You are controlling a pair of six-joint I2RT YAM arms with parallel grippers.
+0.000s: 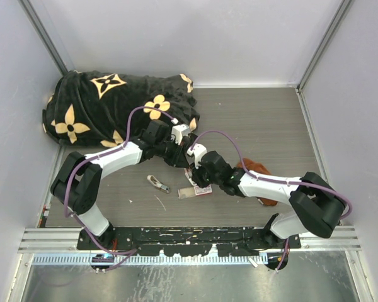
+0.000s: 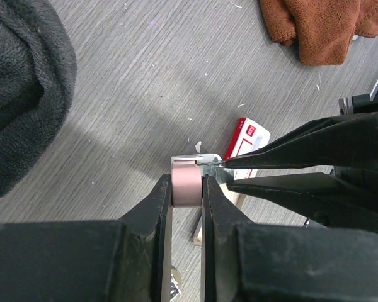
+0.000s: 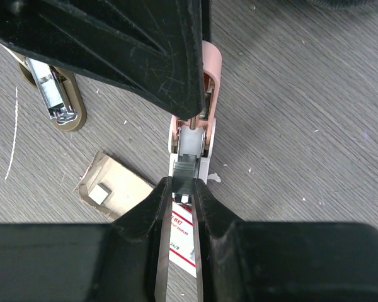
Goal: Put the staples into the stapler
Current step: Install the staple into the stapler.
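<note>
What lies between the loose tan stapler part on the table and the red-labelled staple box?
A flat brown cardboard scrap; the right wrist view shows it.

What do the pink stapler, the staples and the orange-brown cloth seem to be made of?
The pink stapler: likely plastic, a smooth matte shell of even pale colour. The staples: metal, it seems, a silvery grey strip with fine ridges. The cloth: soft fabric, perhaps terry or fleece, with fuzzy nap and folds.

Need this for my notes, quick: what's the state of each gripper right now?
Left gripper: closed, holding the stapler.
Right gripper: closed, pinching the staples at the stapler's open end.
</note>
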